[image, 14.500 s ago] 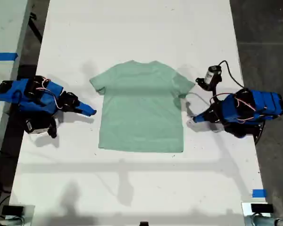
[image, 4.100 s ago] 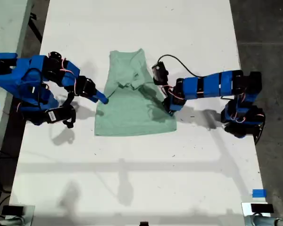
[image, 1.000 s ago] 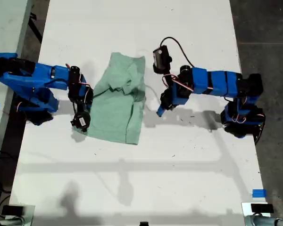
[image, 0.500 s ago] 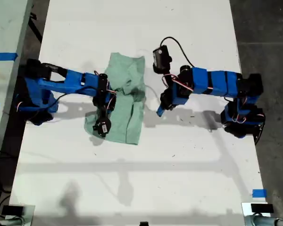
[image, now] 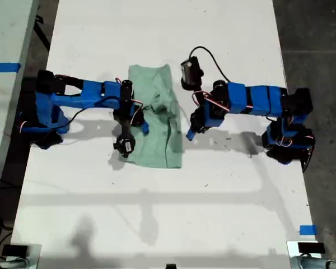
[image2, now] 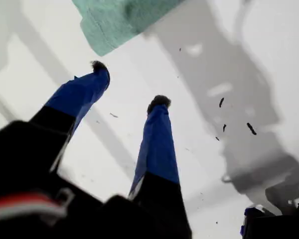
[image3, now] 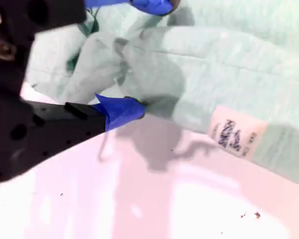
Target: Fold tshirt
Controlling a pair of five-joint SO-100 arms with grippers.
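**T-SHIRT PARTLY FOLDED: HANDLING AND GRIP POINTS**

**Location.** In the exterior view the tshirt [image: 157, 143] lies on the white surface [image: 157, 33], a little toward 11 o'clock from the middle. It forms a narrow strip running from 12 to 6 o'clock, with a rumpled bunch of cloth about halfway along its length.

**Pincer state.** My first pincer [image2: 129, 84] stands at 3 o'clock from the shirt in the exterior view. Its jaws are moderately apart and empty, and it hangs over bare surface with a shirt corner [image2: 119, 20] just beyond the tips. My second pincer [image3: 144, 57] reaches in from 9 o'clock in the exterior view and sits in the rumpled zone. Its two blue tips are apart with gathered cloth between them. They do not clamp that cloth.

**Handling.** The cloth is judged light, soft and limp.
- It will sag, crease and drag rather than hold a shape.
- It is not fragile.
- A pinch is likely to pick up several layers at once.
- A lifted layer may pull the layers beneath it along the smooth surface.

**Where to take hold.** Grip at a hem or a corner, where the edge is doubled and easy to catch. Avoid the bunched middle.

**Markings.** The second wrist view shows a white tag [image3: 234, 137] with dark print on the cloth. The print is too blurred to read. No other writing or brand is visible.
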